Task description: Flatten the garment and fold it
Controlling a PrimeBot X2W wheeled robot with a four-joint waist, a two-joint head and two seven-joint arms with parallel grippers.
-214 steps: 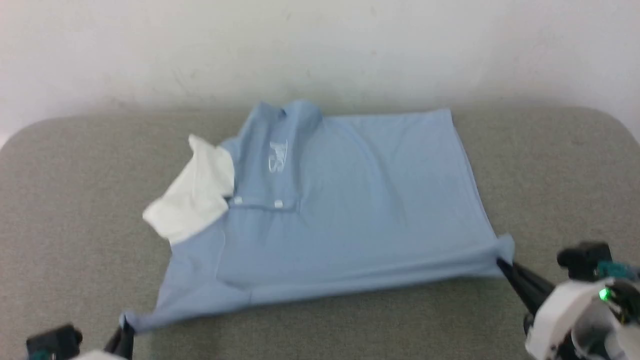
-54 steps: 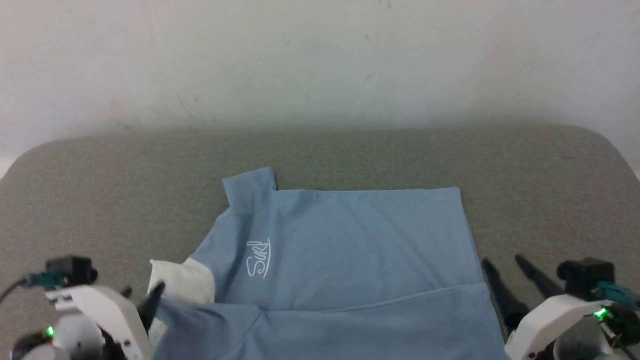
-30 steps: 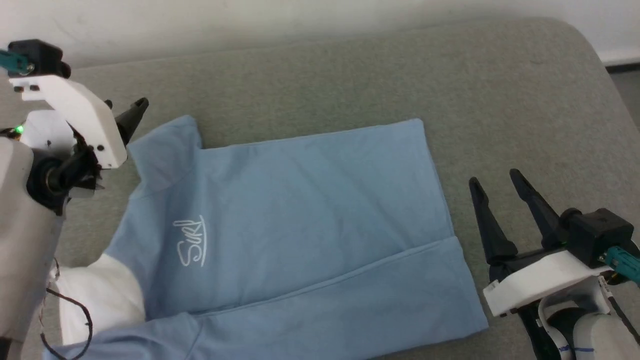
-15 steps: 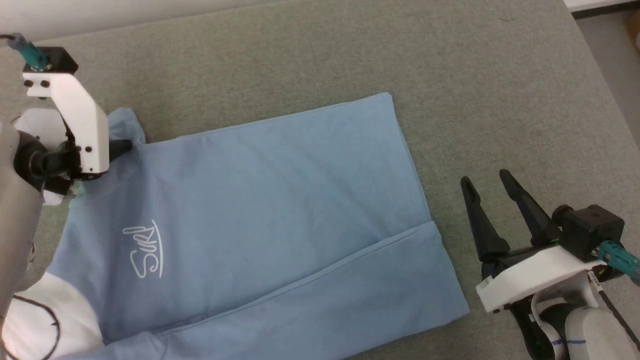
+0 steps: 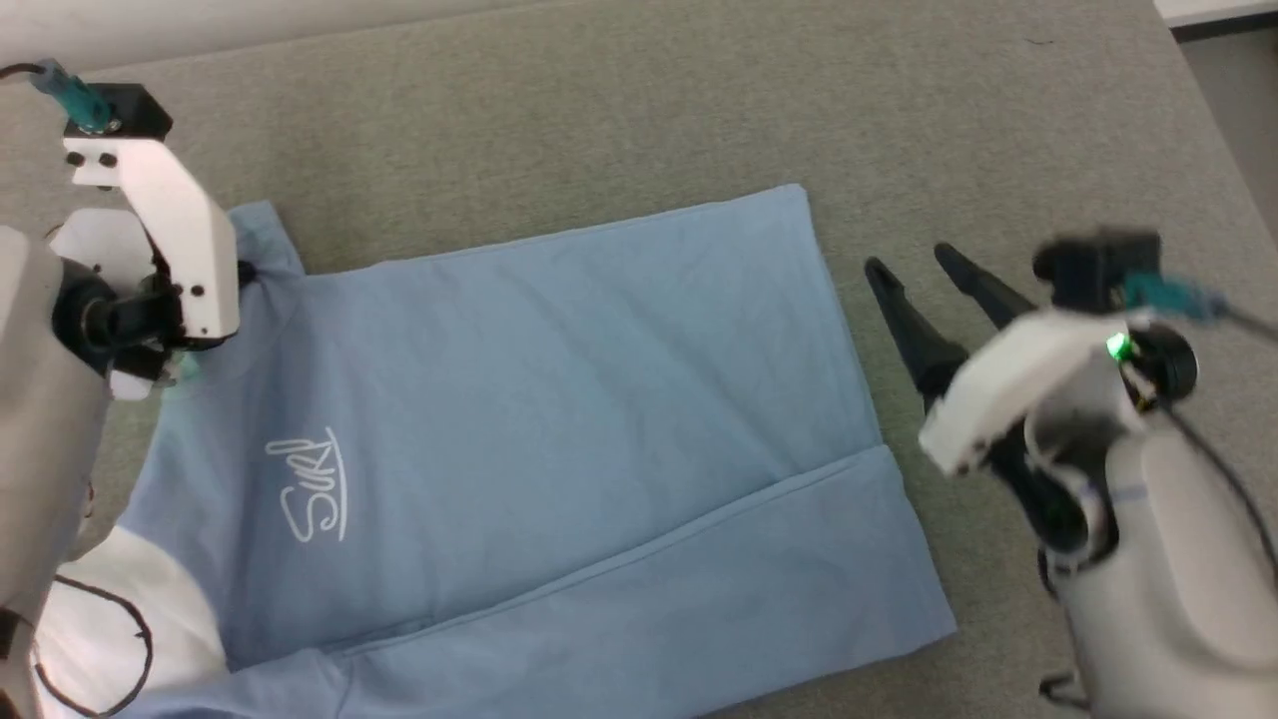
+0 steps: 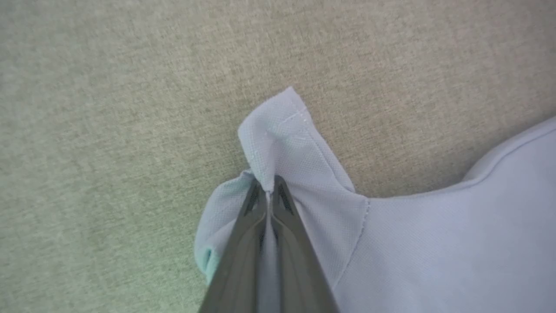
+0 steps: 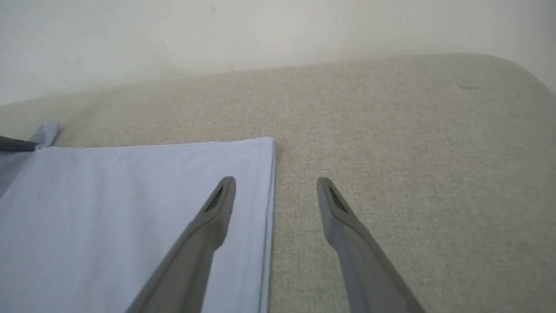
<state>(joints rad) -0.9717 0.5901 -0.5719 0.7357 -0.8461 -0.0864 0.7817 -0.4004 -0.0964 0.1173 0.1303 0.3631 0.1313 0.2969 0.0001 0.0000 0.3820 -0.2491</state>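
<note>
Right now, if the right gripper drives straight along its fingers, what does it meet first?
Probably the garment at its hem edge: the right gripper has one finger over the fabric, the other over bare grey tabletop. Its height above them is unclear.

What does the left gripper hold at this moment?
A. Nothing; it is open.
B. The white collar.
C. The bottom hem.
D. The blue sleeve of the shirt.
D: in the left wrist view the left gripper is shut on a pinched fold of the sleeve of the shirt.
</note>
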